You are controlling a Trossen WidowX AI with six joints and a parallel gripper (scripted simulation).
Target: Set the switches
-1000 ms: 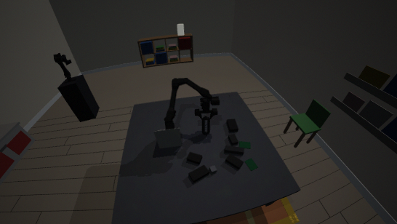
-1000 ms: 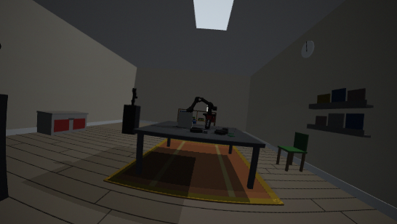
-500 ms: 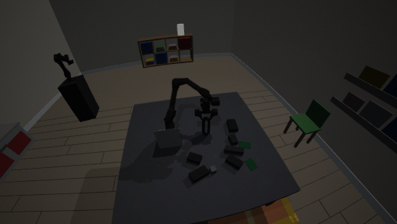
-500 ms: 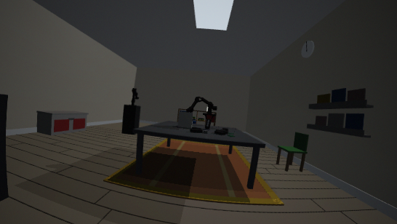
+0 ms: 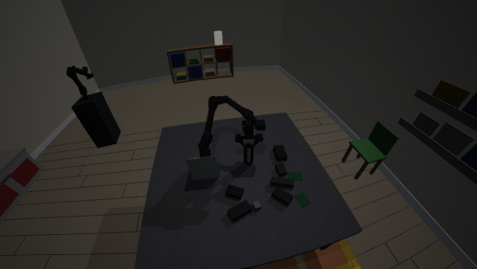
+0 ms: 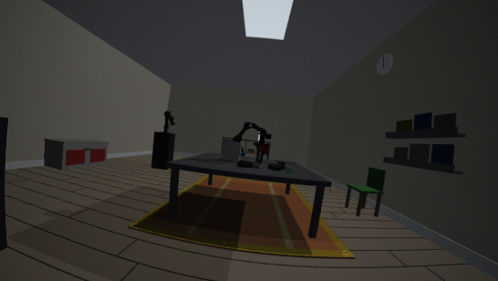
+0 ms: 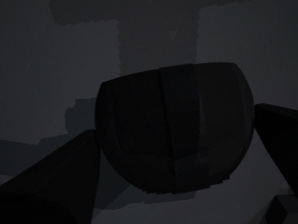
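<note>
My gripper (image 5: 248, 151) (image 6: 259, 154) (image 7: 177, 126) hangs over the middle of the bench. Its fingers press on both sides of a dark elongated unit (image 5: 248, 158) (image 7: 137, 125), held upright. A lighter speckled strip shows on the unit's face in the top view; its pattern is too small to read. In the wrist view it is a dark rounded block with a band across it, spanning finger to finger. It looks like the controller unit, but switches and label squares cannot be made out. Whether its lower end touches the bench (image 5: 175, 227) cannot be told.
Several dark modules (image 5: 279, 153) (image 5: 282, 196) (image 5: 240, 210) (image 5: 234, 191) lie right and in front of the gripper. Green cards (image 5: 295, 176) (image 5: 302, 199) and a small pale cube (image 5: 257, 206) lie among them. A pale panel (image 5: 203, 168) (image 6: 231, 150) stands upright left, beside the arm's base.
</note>
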